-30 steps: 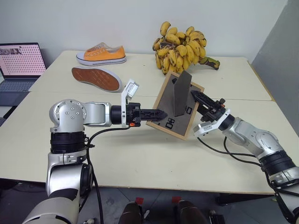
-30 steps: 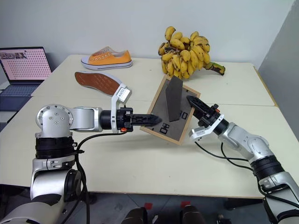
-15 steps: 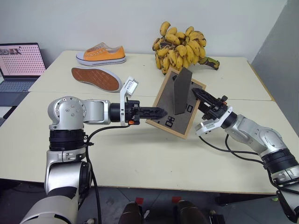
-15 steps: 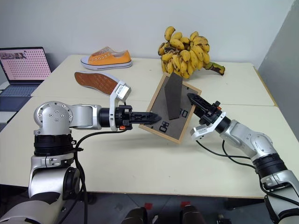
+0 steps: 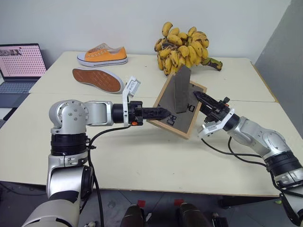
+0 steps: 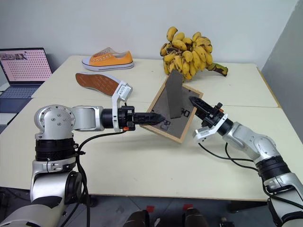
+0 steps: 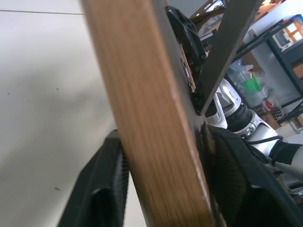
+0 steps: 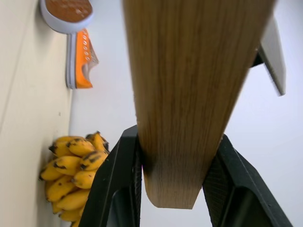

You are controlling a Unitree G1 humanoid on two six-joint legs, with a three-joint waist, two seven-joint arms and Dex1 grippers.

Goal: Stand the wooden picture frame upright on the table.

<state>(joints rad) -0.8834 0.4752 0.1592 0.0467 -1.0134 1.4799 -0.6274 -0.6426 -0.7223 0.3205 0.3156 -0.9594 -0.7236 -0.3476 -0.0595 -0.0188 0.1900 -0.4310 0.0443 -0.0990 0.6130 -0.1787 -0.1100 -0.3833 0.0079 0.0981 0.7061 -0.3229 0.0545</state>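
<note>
The near part of the big pale cream table [image 5: 142, 161] is bare, so a hand could pass there. The tilted light-wood picture frame [image 5: 166, 101] blocks the middle. Just behind it sits a big bunch of yellow bananas [image 5: 182, 47]. Two orange shoes [image 5: 102, 66] lie at the far left, beside an open laptop [image 5: 19, 66].

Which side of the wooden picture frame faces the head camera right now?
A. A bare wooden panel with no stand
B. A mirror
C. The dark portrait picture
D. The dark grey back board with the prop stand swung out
D: the wooden picture frame shows its dark grey back board, the prop stand jutting out from it.
</note>
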